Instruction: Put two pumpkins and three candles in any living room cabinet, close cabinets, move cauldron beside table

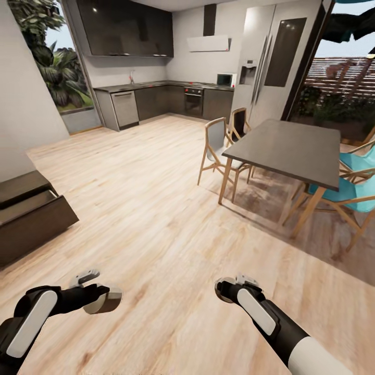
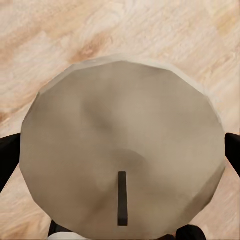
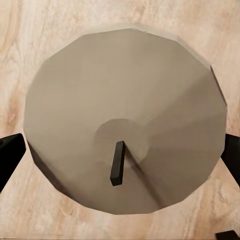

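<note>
**Operator:** Report the state of the left jaws.

**Technician:** The left jaws hold a stubby pale grey-white candle with a rounded top [image 2: 120,135]. In the left wrist view, one black finger [image 2: 7,156] sits at each side of it, and a short dark wick [image 2: 122,205] shows on its top. The candle hangs above the light wood plank floor [image 1: 156,208].

**Operator:** And the right jaws?

**Technician:** Same condition: the right jaws are closed on a second pale grey-white candle [image 3: 125,100], gripped from both sides, wick [image 3: 117,164] tilted, floor beneath.

**Operator:** Locate the cabinet.

**Technician:** The long low dark brown wooden cabinet [image 1: 31,221] stands at the left wall, forward of the left arm [image 1: 36,312]. One drawer front projects from its body. Both candles are well apart from it. A dark grey rectangular dining table [image 1: 291,148] with wooden chairs stands at the right.
</note>
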Available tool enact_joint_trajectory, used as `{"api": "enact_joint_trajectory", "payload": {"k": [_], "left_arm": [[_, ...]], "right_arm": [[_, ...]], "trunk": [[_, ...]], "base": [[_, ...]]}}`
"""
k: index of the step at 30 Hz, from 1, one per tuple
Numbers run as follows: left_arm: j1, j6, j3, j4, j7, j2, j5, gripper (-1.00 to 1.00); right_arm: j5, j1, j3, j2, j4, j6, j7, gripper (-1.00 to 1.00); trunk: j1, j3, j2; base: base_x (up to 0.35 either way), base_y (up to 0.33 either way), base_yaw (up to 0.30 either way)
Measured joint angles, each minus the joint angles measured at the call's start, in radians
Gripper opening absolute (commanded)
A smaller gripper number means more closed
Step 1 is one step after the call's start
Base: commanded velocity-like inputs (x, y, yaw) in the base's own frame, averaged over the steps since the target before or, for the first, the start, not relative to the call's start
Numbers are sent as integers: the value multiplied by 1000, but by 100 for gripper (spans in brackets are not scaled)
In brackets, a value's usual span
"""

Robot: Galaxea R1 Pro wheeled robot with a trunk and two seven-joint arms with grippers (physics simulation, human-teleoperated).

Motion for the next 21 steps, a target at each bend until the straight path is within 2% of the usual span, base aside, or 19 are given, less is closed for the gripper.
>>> {"api": "enact_joint_trajectory", "payload": {"k": [1,5,8,21], "left_arm": [[0,0,1,0,0,1,1,-100],[0,0,53,0,-1,1,1,-100],[0,0,70,0,-2,1,3,-100],[1,1,73,0,-3,1,2,-100]], "right_arm": [[0,0,0,0,0,0,0,-100],[0,0,0,0,1,0,0,-100],[0,0,0,1,1,0,0,-100],[0,0,0,1,0,0,0,-100]], "trunk": [[0,0,0],[0,0,0],[0,0,0],[0,0,0]], "base": [[0,0,290],[0,0,290],[0,0,290],[0,0,290]]}}
